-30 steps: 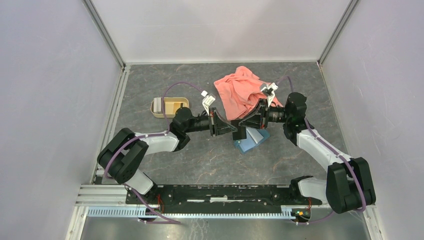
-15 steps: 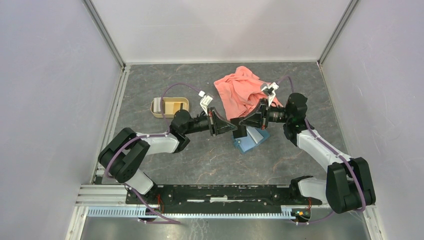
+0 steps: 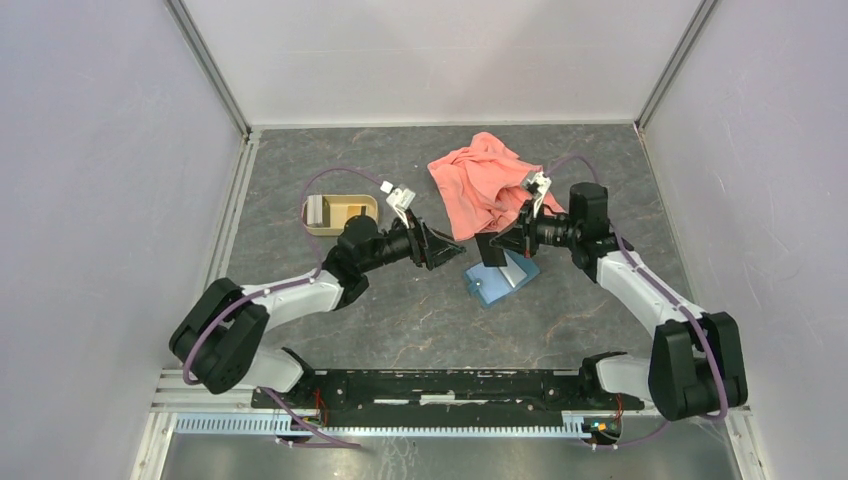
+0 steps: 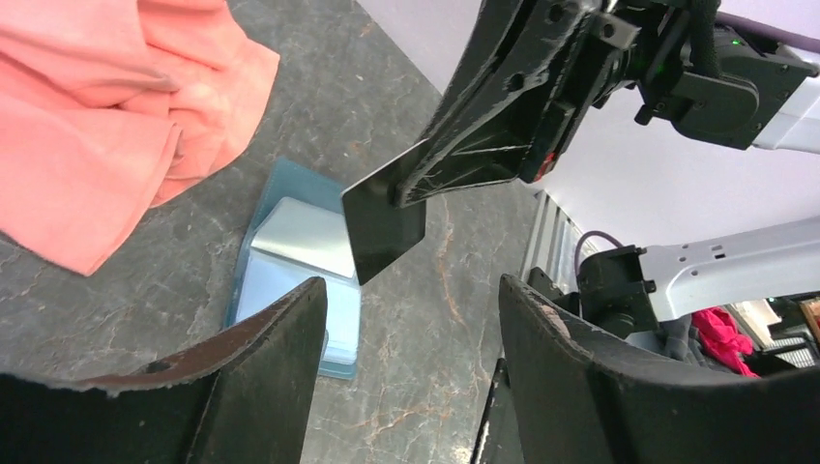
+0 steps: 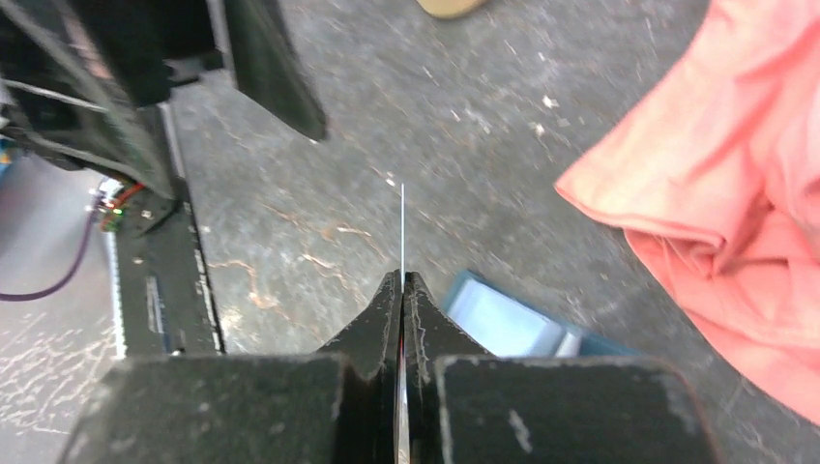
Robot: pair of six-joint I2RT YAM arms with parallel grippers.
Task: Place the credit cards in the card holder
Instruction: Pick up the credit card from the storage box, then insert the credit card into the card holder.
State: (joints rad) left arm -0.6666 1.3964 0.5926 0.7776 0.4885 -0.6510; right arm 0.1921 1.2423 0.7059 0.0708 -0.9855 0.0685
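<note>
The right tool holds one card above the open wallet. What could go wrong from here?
The right tool pinches the thin dark-looking rectangular card only near one edge, so it might twist or slip. The card hangs tilted above the open teal-blue folding card holder, so it may miss the pocket.

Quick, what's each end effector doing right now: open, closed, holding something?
Left end effector: open, holding nothing.
Right end effector: closed on a credit card.
</note>
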